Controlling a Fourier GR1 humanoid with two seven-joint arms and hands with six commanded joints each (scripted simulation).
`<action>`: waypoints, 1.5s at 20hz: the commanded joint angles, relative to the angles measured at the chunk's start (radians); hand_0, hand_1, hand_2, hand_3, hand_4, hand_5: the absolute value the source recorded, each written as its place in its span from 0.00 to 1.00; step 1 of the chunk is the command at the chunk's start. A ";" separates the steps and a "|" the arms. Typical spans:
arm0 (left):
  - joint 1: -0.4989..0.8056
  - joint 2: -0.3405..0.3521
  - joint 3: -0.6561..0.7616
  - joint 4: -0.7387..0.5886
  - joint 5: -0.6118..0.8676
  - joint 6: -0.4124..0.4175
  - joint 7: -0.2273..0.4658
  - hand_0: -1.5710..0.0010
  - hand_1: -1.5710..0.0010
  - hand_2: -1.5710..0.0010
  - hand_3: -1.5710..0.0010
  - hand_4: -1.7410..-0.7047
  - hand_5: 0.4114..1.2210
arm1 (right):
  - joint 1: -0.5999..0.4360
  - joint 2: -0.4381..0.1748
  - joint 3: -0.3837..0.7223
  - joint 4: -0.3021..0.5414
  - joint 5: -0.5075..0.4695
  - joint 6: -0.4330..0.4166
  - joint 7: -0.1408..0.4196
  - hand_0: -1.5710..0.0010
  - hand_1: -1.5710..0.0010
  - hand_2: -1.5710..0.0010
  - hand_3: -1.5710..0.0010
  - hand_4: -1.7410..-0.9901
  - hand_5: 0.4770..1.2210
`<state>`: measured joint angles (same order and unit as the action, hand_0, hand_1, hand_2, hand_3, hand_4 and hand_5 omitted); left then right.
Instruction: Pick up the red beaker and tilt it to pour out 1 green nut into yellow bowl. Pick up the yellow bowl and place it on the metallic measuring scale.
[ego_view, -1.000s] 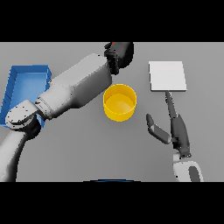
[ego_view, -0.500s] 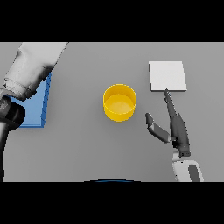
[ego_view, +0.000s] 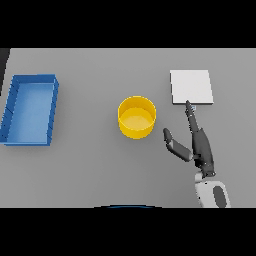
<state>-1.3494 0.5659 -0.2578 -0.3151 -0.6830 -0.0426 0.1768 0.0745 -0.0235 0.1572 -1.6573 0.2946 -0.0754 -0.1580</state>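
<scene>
The yellow bowl stands upright near the middle of the table; I see no green nut inside it. The metallic measuring scale, a flat pale square, lies to the bowl's right and farther back. My right hand rests open to the right of the bowl, fingers straight and pointing at the scale's front edge, thumb spread toward the bowl, touching neither. The red beaker and my left hand are out of view.
A blue rectangular tray lies at the left side of the table and holds nothing that I can see. A dark sliver shows at the far left edge.
My left arm, which reached over the bowl with something dark and red in its hand, has swung back to the left and out of view. The right hand and the bowl have not moved.
</scene>
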 joint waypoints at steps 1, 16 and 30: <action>0.038 0.011 0.042 -0.012 0.043 0.029 0.043 0.00 0.00 0.00 0.09 0.00 1.00 | 0.009 -0.006 -0.001 -0.004 -0.006 0.007 -0.015 1.00 1.00 1.00 1.00 0.92 0.24; 0.690 -0.026 0.233 -0.680 0.359 0.235 0.344 0.00 0.00 0.00 0.07 0.00 1.00 | 0.029 -0.027 0.013 -0.016 0.032 0.006 -0.007 1.00 1.00 1.00 1.00 0.97 0.23; 0.931 -0.065 0.203 -0.911 0.355 0.254 0.402 0.00 0.02 0.04 0.06 0.45 0.49 | 0.021 -0.028 -0.006 -0.014 0.009 0.001 -0.012 1.00 1.00 1.00 1.00 0.97 0.21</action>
<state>-0.4179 0.5005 -0.0552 -1.2256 -0.3283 0.2110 0.5786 0.0961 -0.0519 0.1510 -1.6714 0.3040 -0.0741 -0.1688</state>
